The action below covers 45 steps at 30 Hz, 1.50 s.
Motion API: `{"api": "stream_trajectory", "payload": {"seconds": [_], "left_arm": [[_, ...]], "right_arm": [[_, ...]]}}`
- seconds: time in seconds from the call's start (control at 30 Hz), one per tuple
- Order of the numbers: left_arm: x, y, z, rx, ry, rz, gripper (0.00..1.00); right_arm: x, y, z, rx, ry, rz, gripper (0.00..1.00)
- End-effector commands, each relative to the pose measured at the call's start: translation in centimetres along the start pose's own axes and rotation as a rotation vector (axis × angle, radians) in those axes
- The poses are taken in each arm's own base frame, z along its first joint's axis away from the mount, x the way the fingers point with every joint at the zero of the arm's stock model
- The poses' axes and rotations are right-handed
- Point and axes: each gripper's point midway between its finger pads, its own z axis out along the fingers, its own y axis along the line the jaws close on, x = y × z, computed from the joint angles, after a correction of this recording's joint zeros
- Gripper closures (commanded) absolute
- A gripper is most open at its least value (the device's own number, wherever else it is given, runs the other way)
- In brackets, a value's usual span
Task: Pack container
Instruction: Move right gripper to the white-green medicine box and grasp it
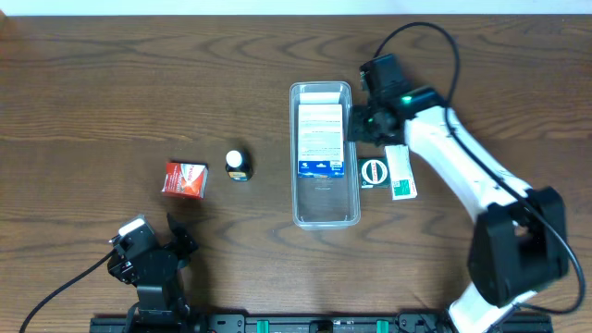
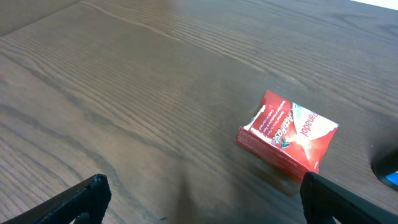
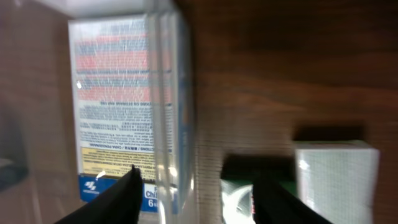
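The container [image 1: 324, 213], a long clear plastic tray, lies at the table's middle with a white and blue box [image 1: 322, 139] inside its far half. My right gripper [image 1: 361, 123] is open and empty just right of the tray's wall. In the right wrist view, its fingers [image 3: 196, 193] straddle the clear wall [image 3: 171, 93], with the boxed label [image 3: 112, 99] on the left. A red box [image 1: 185, 178] and a small bottle [image 1: 239, 165] lie left of the tray. My left gripper [image 1: 153, 250] is open near the front edge; the red box [image 2: 287, 138] lies ahead of its fingers [image 2: 202, 202].
A dark green pack with a white ring [image 1: 374, 173] and a white and green box [image 1: 401, 172] lie right of the tray, below the right gripper. They also show blurred in the right wrist view as the green pack [image 3: 245, 186] and the white box [image 3: 336, 180].
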Motion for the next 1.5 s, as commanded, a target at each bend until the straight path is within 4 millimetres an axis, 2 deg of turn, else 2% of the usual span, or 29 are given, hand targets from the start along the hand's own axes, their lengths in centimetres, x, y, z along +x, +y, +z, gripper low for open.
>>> {"api": "stream_trajectory", "payload": {"seconds": [0.0,0.13,0.23,0.3,0.37,0.43,0.47,0.53,0.67,0.77,0.83,0.93,1.03,1.27,1.47], "left_arm": [[0.6,0.2,0.3,-0.014,0.010,0.018,0.02],[0.6,0.2,0.3,-0.014,0.010,0.018,0.02],[0.6,0.2,0.3,-0.014,0.010,0.018,0.02],[0.6,0.2,0.3,-0.014,0.010,0.018,0.02],[0.6,0.2,0.3,-0.014,0.010,0.018,0.02],[0.6,0.2,0.3,-0.014,0.010,0.018,0.02],[0.6,0.2,0.3,-0.014,0.010,0.018,0.02],[0.6,0.2,0.3,-0.014,0.010,0.018,0.02],[0.6,0.2,0.3,-0.014,0.010,0.018,0.02],[0.6,0.2,0.3,-0.014,0.010,0.018,0.02],[0.6,0.2,0.3,-0.014,0.010,0.018,0.02],[0.6,0.2,0.3,-0.014,0.010,0.018,0.02],[0.6,0.2,0.3,-0.014,0.010,0.018,0.02],[0.6,0.2,0.3,-0.014,0.010,0.018,0.02],[0.6,0.2,0.3,-0.014,0.010,0.018,0.02]], "right_arm": [[-2.0,-0.4,-4.4,-0.075,-0.090,0.003,0.43],[-2.1,-0.4,-6.2,-0.127,-0.100,-0.046,0.52],[-0.4,-0.3,-5.7,-0.107,-0.038,-0.094,0.53],[0.5,-2.4,-5.2,0.022,-0.011,-0.083,0.58],[0.7,-5.4,-5.2,0.190,-0.015,-0.025,0.58],[0.8,-7.0,-5.3,0.257,-0.005,-0.048,0.57],[0.9,-7.3,-5.3,0.260,0.005,-0.071,0.54],[1.4,-8.0,-5.1,0.273,0.037,-0.109,0.37],[3.2,-9.4,-3.9,0.283,0.108,-0.147,0.20],[4.9,-8.7,-1.9,0.188,0.155,-0.199,0.14],[6.2,-8.4,-0.5,0.136,0.177,-0.215,0.14],[7.5,-9.2,1.0,0.141,0.187,-0.210,0.15],[8.0,-9.9,1.8,0.145,0.182,-0.184,0.19],[8.1,-11.5,3.3,0.148,0.144,-0.147,0.25],[7.9,-11.8,4.0,0.142,0.106,-0.129,0.27]]}}
